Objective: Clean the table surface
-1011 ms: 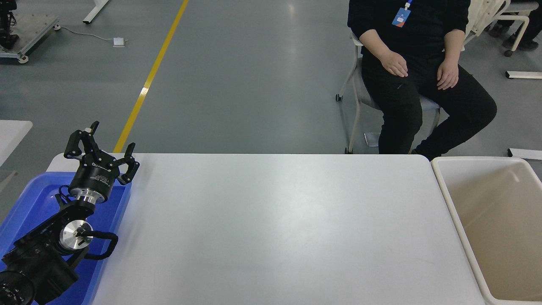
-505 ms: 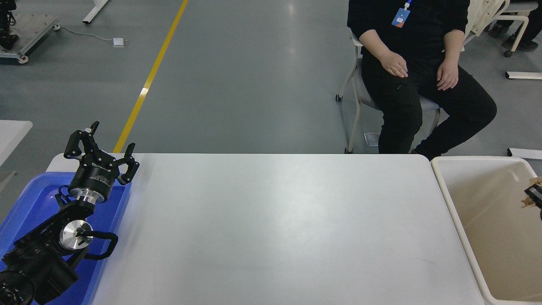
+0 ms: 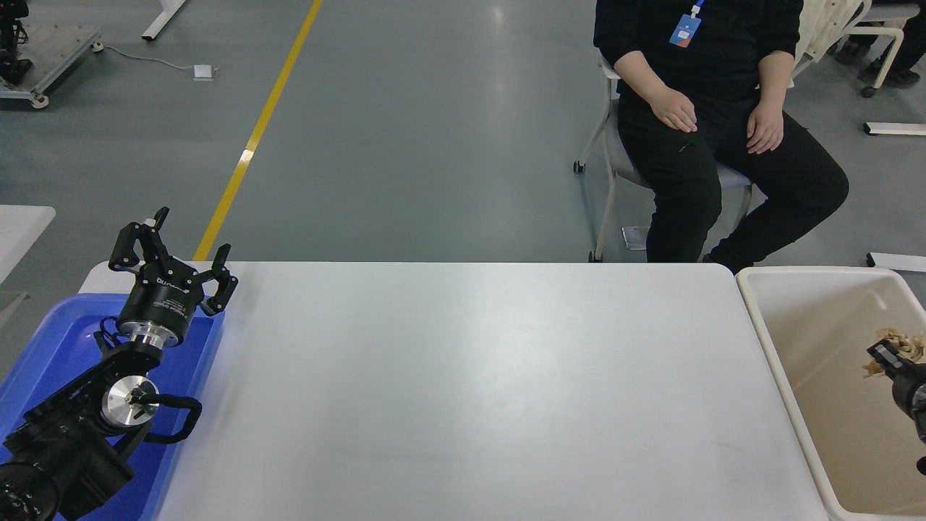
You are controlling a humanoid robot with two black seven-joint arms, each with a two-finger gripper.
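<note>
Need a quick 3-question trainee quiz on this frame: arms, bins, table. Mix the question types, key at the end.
1. True or false: the left gripper hangs over the beige tub.
2. Which arm carries something?
A. the left, over the blue tray
B. the right, over the beige tub
C. neither
3. Fill in: the person at the far side sits on a ____.

Key
1. False. It is parked over the blue tray, fingers spread, holding nothing.
2. B. The right gripper enters at the right edge with a light brown crumpled scrap at its tip, above the tub. The table surface shows no loose items.
3. chair.
</note>
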